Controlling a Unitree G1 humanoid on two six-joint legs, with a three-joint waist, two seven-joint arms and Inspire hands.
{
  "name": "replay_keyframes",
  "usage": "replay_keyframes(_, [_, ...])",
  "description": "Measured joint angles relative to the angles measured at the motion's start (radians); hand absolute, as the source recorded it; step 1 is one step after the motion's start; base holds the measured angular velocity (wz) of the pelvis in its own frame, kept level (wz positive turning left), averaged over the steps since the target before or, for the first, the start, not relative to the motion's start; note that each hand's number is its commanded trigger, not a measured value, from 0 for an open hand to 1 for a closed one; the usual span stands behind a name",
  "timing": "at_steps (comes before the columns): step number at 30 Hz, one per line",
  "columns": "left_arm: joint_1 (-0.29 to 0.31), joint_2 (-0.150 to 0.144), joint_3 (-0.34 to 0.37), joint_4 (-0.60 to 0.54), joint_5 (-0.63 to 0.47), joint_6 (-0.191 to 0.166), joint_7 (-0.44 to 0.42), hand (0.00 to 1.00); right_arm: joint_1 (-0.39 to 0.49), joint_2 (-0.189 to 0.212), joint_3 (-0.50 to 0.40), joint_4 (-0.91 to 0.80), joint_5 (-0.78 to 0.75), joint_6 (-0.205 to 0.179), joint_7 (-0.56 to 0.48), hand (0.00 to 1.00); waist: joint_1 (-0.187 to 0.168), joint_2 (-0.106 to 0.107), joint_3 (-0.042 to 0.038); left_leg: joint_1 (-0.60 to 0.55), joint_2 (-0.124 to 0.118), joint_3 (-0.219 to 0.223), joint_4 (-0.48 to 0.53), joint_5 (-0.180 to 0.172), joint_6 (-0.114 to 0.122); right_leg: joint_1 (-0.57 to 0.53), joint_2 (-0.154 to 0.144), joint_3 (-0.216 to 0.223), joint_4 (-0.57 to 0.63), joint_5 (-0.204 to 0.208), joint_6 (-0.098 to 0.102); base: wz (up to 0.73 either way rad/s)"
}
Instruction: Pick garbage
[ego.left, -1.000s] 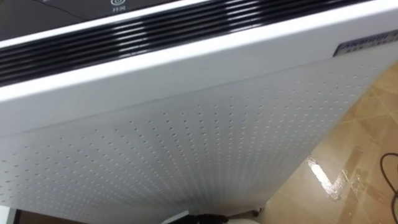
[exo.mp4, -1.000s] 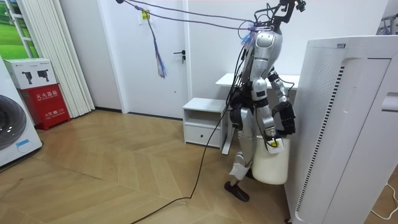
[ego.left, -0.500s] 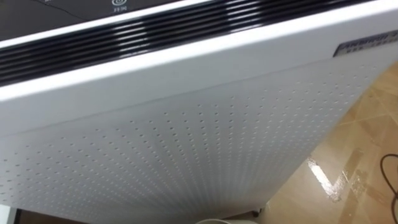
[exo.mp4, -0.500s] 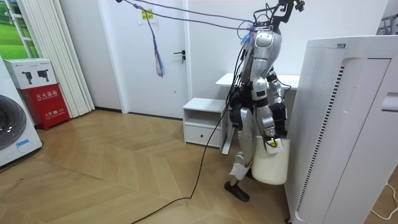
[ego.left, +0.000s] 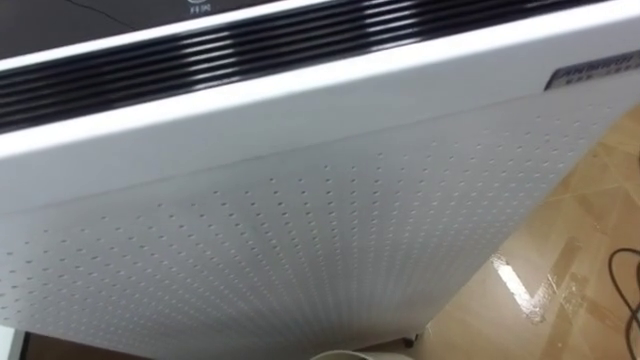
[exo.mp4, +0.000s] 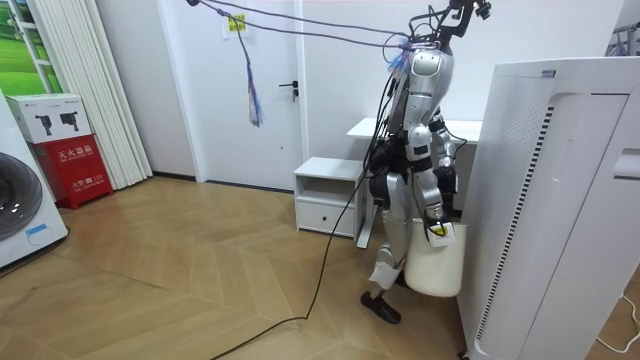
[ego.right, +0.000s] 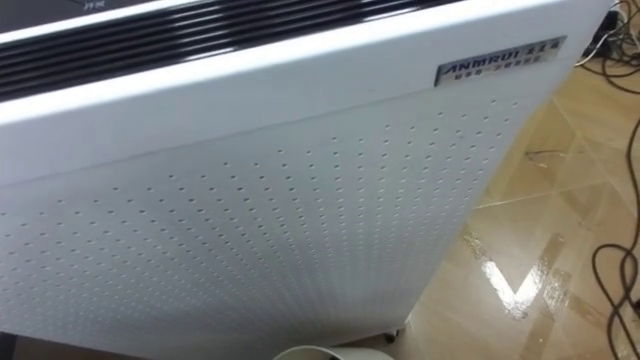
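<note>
— So, where did the robot stand?
— Right of centre in the room view, facing the tall white appliance (exo.mp4: 560, 200), with the white bin (exo.mp4: 434, 265) against its legs.
— And the garbage?
— A small yellow piece (exo.mp4: 438, 230) showed at the right hand (exo.mp4: 433, 214), just above the bin. Whether the fingers held it, I could not tell. The left hand (exo.mp4: 450, 188) was close to the appliance, its fingers also unclear.

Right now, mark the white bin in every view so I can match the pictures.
Left eye view: the white bin is a rim sliver at the bottom edge, below the perforated white appliance.
Right eye view: white bin, the same rim sliver at the bottom edge.
Room view: white bin, low between the robot's legs and the appliance.
Shared landmark: the perforated white appliance.
</note>
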Motion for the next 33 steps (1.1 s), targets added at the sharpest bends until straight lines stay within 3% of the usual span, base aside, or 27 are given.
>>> replay_keyframes(4, [0.008, 0.006, 0.007, 0.018, 0.000, 0.000, 0.023, 0.00, 0.017, -0.010, 0.000, 0.004, 0.064, 0.000, -0.002, 1.00, 0.002, 0.002, -0.0022, 0.010, 0.000, -0.001, 0.000, 0.000, 0.000, 0.020, 0.002, -0.007, -0.013, 0.001, 0.001, 0.04])
replay_keyframes(12, [0.072, 0.001, 0.126, 0.213, -0.023, -0.027, 0.122, 0.00, 0.119, -0.032, -0.053, 0.083, 0.162, -0.024, 0.012, 1.00, 0.000, -0.006, -0.0155, 0.150, -0.012, -0.001, -0.059, 0.000, 0.000, 0.158, 0.004, -0.013, -0.071, -0.002, 0.007, 0.02])
replay_keyframes(15, [0.142, -0.013, 0.208, 0.290, -0.082, -0.055, 0.182, 0.00, 0.203, -0.030, -0.124, 0.107, 0.218, -0.042, 0.014, 1.00, -0.002, -0.021, -0.0394, 0.229, -0.016, 0.001, -0.106, 0.000, 0.000, 0.233, 0.009, -0.015, -0.124, 0.003, 0.015, -0.02])
replay_keyframes(16, [0.173, -0.025, 0.253, 0.313, -0.122, -0.064, 0.208, 0.00, 0.233, -0.023, -0.146, 0.103, 0.239, -0.048, 0.013, 1.00, -0.001, -0.033, -0.0426, 0.263, -0.018, 0.002, -0.122, 0.000, 0.000, 0.267, 0.009, -0.013, -0.140, 0.004, 0.017, -0.07])
replay_keyframes(17, [0.204, -0.035, 0.285, 0.327, -0.159, -0.070, 0.228, 0.00, 0.259, -0.013, -0.173, 0.103, 0.258, -0.052, 0.010, 1.00, -0.002, -0.050, -0.0386, 0.300, -0.020, 0.003, -0.138, 0.000, 0.000, 0.303, 0.010, -0.012, -0.158, 0.005, 0.019, -0.05])
replay_keyframes(21, [0.253, -0.048, 0.340, 0.369, -0.292, -0.083, 0.281, 0.00, 0.290, 0.019, -0.240, 0.112, 0.293, -0.057, 0.006, 1.00, -0.004, -0.067, -0.0414, 0.371, -0.021, 0.004, -0.172, -0.002, -0.002, 0.373, 0.015, -0.010, -0.193, 0.006, 0.024, -0.01])
replay_keyframes(23, [0.275, -0.056, 0.350, 0.391, -0.371, -0.084, 0.312, 0.00, 0.296, 0.031, -0.240, 0.116, 0.299, -0.056, -0.007, 1.00, -0.002, -0.080, -0.0363, 0.396, -0.021, 0.004, -0.175, -0.005, -0.005, 0.401, 0.018, -0.009, -0.205, 0.006, 0.025, -0.02])
replay_keyframes(33, [0.295, -0.086, 0.428, 0.435, -0.459, -0.066, 0.349, 0.00, 0.314, 0.047, -0.284, 0.117, 0.251, -0.043, -0.028, 1.00, 0.004, -0.076, -0.0349, 0.456, -0.019, 0.006, -0.176, -0.019, -0.006, 0.469, 0.023, -0.003, -0.223, 0.005, 0.027, -0.01])
